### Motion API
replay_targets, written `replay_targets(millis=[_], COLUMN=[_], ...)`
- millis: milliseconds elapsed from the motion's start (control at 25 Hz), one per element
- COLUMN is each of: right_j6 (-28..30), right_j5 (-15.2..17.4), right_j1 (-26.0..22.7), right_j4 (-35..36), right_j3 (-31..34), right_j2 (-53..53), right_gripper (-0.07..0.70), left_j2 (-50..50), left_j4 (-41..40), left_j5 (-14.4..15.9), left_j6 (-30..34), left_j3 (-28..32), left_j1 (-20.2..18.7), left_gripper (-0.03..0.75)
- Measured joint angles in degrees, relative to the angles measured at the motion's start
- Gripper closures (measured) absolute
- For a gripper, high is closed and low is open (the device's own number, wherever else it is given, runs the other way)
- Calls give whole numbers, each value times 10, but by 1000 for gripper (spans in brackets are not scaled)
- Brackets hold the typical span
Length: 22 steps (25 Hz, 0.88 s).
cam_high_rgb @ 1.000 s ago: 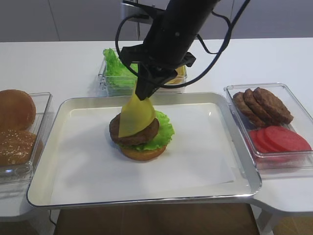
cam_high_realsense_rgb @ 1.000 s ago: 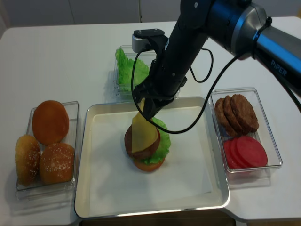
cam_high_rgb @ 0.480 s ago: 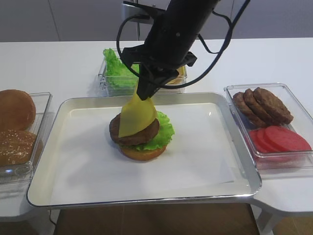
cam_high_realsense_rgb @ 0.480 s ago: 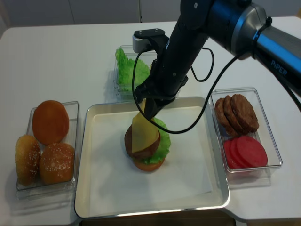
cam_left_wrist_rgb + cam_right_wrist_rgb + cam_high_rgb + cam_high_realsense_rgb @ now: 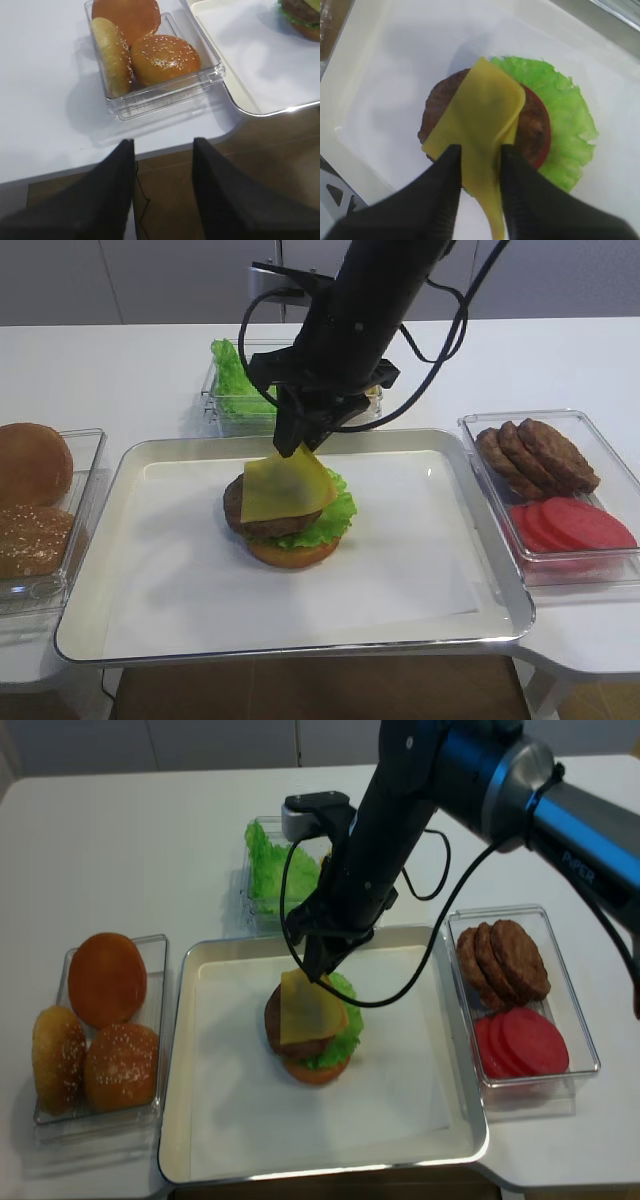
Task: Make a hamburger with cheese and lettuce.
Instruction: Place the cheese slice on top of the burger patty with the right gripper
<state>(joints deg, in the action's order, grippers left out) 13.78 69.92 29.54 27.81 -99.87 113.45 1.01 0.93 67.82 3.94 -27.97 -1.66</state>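
Cheese [image 5: 284, 487] lies draped over the patty of the hamburger [image 5: 290, 523], just below the right jaws [image 5: 300, 438]. From the wrist view its near corner runs up between the two dark fingers [image 5: 445, 185], which stand parted on either side of it; whether they touch it I can't tell. Lettuce [image 5: 570, 125] frills out beyond the patty, far side of the jaws. Left jaws [image 5: 162, 190] hang parted off the counter [image 5: 45, 115] edge, near the bun box [image 5: 165, 90].

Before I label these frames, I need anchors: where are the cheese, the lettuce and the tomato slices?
cheese [image 5: 283, 487], front high view, middle of the slice
lettuce [image 5: 567, 117], right wrist view, ruffled edge beside the patty
tomato slices [image 5: 522, 1042], top high view, middle slice
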Motion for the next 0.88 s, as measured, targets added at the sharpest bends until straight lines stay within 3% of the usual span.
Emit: replay_targets(millis=[160,320,400,640,880], right_j6=[-1,-2,-2,-2,-37], right_j5=[-5,-10,-10,-17,-20], right_j1=[0,0,0,0,0], right_j4=[-8,-17,-24,-39,-107], right_j3=[0,0,0,0,0], right_j2=[1,1,1,1,1], right_gripper=[302,115,61,25,22], left_j2=[0,0,0,0,0], left_j4=[0,0,0,0,0], left_j5=[0,0,0,0,0], left_j6=[0,0,0,0,0], left_j3=[0,0,0,0,0], left_j1=[0,0,0,0,0], left_gripper=[427,427,427,427,427])
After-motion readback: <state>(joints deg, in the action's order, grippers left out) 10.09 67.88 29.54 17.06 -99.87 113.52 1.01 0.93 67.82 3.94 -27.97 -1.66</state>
